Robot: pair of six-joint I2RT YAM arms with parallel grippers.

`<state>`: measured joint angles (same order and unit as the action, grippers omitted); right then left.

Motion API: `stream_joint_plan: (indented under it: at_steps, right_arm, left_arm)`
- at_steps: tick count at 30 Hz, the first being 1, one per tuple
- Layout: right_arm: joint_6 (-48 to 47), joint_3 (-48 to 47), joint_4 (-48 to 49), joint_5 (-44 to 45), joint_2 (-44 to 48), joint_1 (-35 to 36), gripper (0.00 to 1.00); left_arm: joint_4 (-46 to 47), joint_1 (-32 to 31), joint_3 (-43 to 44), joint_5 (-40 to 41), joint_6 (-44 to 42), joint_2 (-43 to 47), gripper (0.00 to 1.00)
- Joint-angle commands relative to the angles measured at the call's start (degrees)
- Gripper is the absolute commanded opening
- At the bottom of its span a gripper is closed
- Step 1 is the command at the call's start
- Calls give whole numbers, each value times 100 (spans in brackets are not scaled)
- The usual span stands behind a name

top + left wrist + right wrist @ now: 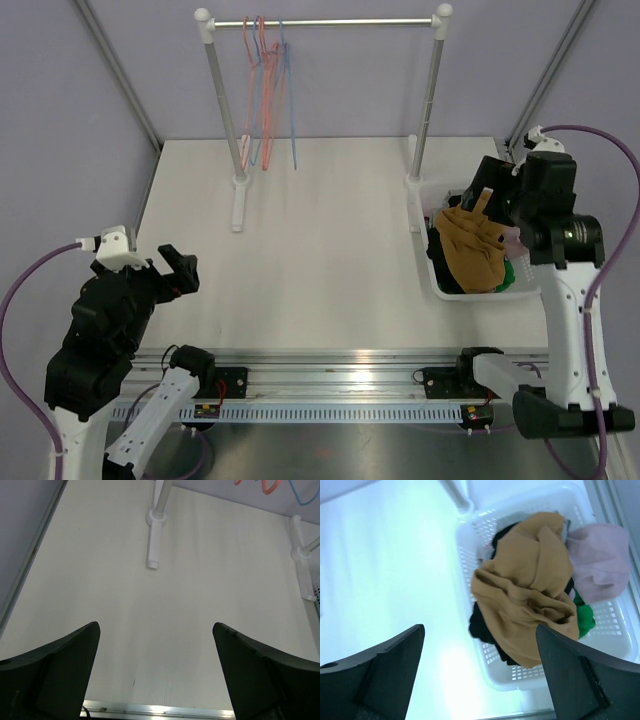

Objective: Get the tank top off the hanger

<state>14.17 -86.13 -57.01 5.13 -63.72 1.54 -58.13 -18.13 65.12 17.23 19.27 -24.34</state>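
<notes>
The mustard-brown tank top (pixel 472 250) lies crumpled on top of other clothes in a white basket (pixel 423 240) at the table's right edge. In the right wrist view the tank top (pixel 530 595) lies inside the rim of the basket (pixel 530 680). My right gripper (pixel 478 195) hovers just above it, open, with nothing between its fingers (pixel 480 627). A bare pink, a red and a blue hanger (pixel 268 90) hang on the rail at the back left. My left gripper (pixel 180 270) is open and empty over the table's near left part (pixel 156 627).
A white clothes rack (pixel 330 22) stands at the back, with posts and feet on the table (pixel 155 540). Under the tank top the basket holds black, pink (pixel 602 560) and green (pixel 585 617) garments. A metal rail (pixel 340 360) runs along the near edge.
</notes>
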Motion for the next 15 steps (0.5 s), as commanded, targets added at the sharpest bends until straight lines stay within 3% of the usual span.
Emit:
stream_joint_plan:
  at_steps: [1,8,15]
  right_arm:
    - [-292,-159,-275,-975,649,4,99]
    - [-565,-62,-828,-1339,1819,232,99]
    - [-609,43,-1382,-548,2276,865,99]
  left_arm:
    - [-524,-24,439,368,-168,-308,99]
    - [-823,-24,861,790,-459,-195,99]
    - [-1253,-24,1231,562,-687,-63,99]
